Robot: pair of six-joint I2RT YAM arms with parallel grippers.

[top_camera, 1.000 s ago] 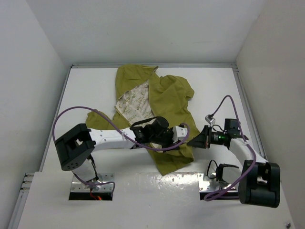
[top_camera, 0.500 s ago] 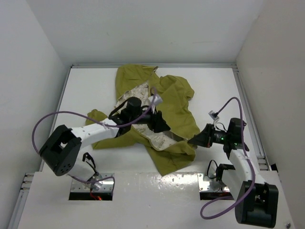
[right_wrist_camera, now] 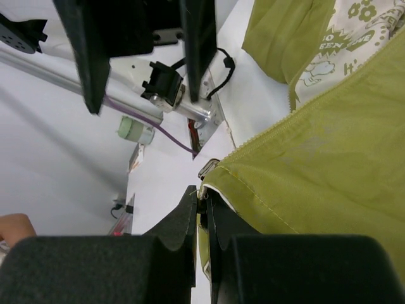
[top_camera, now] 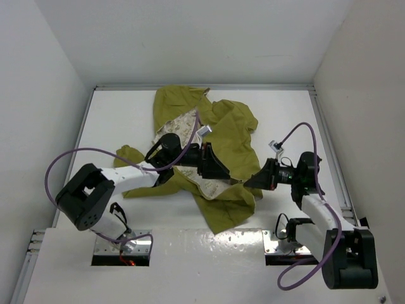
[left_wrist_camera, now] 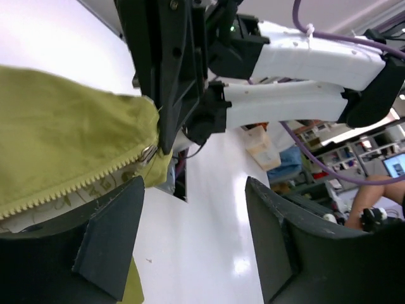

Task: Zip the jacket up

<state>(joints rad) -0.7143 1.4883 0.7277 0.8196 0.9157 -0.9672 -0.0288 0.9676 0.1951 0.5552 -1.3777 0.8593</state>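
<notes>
Jacket point(top_camera: 234, 133) looks limp and light, best taken by its zipper hem point(right_wrist_camera: 272, 130), which the right gripper point(right_wrist_camera: 202, 196) pinches while the left gripper point(left_wrist_camera: 193, 240) stands apart.

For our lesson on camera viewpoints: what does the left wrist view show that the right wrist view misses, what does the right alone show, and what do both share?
Left wrist only: the white right arm and the cluttered room beyond the table. Right wrist only: the flowers and letters printed on the cream lining. Both: the left fingers open and empty, the right fingers shut on the corner of the green jacket, its zipper teeth, the white table.
</notes>
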